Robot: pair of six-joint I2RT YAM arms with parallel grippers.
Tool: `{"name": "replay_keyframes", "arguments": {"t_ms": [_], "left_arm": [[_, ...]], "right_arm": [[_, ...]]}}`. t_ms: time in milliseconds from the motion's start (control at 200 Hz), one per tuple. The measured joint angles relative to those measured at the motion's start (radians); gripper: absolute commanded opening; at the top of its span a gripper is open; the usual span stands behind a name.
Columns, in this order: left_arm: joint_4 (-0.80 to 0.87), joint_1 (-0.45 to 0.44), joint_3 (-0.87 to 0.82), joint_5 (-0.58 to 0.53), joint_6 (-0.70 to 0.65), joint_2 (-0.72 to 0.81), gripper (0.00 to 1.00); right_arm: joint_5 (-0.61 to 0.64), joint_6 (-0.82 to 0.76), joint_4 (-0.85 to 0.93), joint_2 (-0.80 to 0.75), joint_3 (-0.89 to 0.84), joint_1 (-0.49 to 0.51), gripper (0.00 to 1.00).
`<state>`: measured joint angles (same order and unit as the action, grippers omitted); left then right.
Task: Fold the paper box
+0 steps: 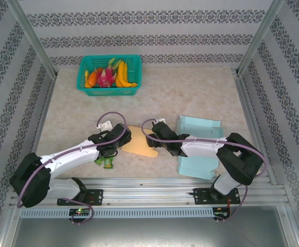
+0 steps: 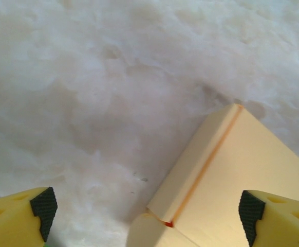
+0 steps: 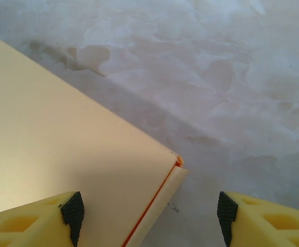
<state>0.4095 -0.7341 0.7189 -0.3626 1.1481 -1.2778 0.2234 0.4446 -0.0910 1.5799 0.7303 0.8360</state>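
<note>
The paper box (image 1: 138,146) is a partly folded cream box lying on the table between my two arms. My left gripper (image 1: 119,139) is at its left edge, my right gripper (image 1: 159,139) at its right edge. In the left wrist view the left gripper (image 2: 147,213) is open wide, with a creased corner of the box (image 2: 242,170) and its orange fold line between the black pads (image 2: 44,208). In the right wrist view the right gripper (image 3: 149,212) is open, and the box (image 3: 62,134) with its folded edge flap lies between the pads (image 3: 73,213), touching neither.
A green basket (image 1: 82,77) of toy fruit stands at the back left. An open light blue box lies at the right, partly under the right arm. A small green object (image 1: 106,162) sits under the left arm. Metal rails edge the table.
</note>
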Motion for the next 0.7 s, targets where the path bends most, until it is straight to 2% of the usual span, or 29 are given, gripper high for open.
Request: {"name": "replay_keyframes", "arguments": {"t_ms": [160,370,545,699], "left_arm": [[-0.021,0.0,0.032,0.073,-0.076,-0.027,1.0],[-0.037,0.01,0.128,0.156,-0.147,-0.154,0.99],[-0.067,0.043,0.13,0.259,-0.177,-0.256,0.99],[-0.085,0.049,0.129,0.289,-0.18,-0.278,0.99]], "right_arm": [[-0.004,-0.034,-0.008,0.0,0.0,0.0,0.71],[-0.022,-0.068,-0.015,0.0,-0.001,0.0,0.71],[-0.04,-0.086,-0.03,0.0,-0.009,-0.01,0.71],[-0.055,-0.093,-0.042,0.0,-0.018,-0.016,0.71]]}}
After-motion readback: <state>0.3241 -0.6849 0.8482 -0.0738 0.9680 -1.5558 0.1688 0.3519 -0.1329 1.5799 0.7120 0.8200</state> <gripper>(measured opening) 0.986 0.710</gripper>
